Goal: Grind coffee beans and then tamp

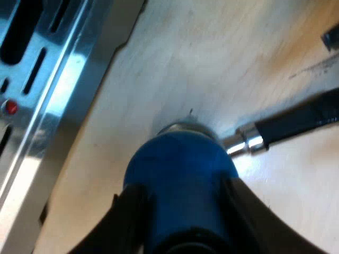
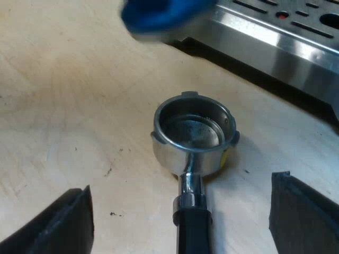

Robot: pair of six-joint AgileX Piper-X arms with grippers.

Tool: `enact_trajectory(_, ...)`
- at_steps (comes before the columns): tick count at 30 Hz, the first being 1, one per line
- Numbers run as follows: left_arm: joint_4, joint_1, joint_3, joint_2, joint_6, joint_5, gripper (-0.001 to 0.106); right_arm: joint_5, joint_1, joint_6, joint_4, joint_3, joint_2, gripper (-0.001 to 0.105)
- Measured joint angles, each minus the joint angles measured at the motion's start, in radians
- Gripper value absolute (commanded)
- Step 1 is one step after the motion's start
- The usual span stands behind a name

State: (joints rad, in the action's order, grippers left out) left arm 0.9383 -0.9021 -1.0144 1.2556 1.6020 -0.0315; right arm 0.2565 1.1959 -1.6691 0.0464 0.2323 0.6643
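Observation:
The blue tamper (image 1: 180, 174) is held in my left gripper (image 1: 185, 225), whose dark fingers (image 1: 124, 222) are shut around its body. Beneath it a metal rim peeks out, and the holder's dark handle (image 1: 296, 119) with its shiny neck runs away over the wood. In the right wrist view the metal holder (image 2: 193, 132) lies on the wooden table, its basket showing bare metal with dark specks. Its handle (image 2: 193, 230) points between the wide-apart fingers of my right gripper (image 2: 180, 211), which is open. The blurred tamper (image 2: 156, 13) hovers beyond the basket, near the machine.
The espresso machine's steel drip tray (image 1: 53, 95) with slots and a red dot lies close beside the tamper, and its edge (image 2: 275, 37) runs just past the holder. Light wooden tabletop (image 2: 63, 106) surrounds the holder.

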Motion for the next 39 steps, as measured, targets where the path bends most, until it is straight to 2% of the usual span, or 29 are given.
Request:
enact_trajectory(3, 0.004, 0.034, 0.0, -0.04, 0.0, 0.0, 0.0, 0.0, 0.0, 0.0, 0.016, 0.0, 0.0, 0.07)
enact_trajectory(12, 0.08, 0.272, 0.01, -0.072, -0.01, -0.003, 0.0, 0.0, 0.0, 0.0, 0.04, 0.0, 0.0, 0.07)
enact_trajectory(18, 0.089, 0.447, 0.098, -0.095, -0.029, -0.029, 0.0, 0.0, 0.0, 0.0, 0.04, 0.0, 0.0, 0.07)
enact_trajectory(22, 0.04, 0.534, 0.18, -0.095, -0.029, -0.052, 0.0, 0.0, 0.0, 0.0, 0.04, 0.0, 0.0, 0.07)
enact_trajectory(27, 0.0, 0.575, 0.267, -0.095, -0.029, -0.055, 0.0, 0.0, 0.0, 0.0, 0.04, 0.0, 0.0, 0.07)
enact_trajectory(34, -0.178, 0.576, 0.395, -0.097, -0.017, -0.057, 0.0, 0.0, 0.0, 0.0, 0.04, 0.0, 0.0, 0.07)
enact_trajectory(39, -0.214, 0.576, 0.437, -0.097, -0.013, -0.057, 0.0, 0.0, 0.0, 0.0, 0.04, 0.0, 0.0, 0.07)
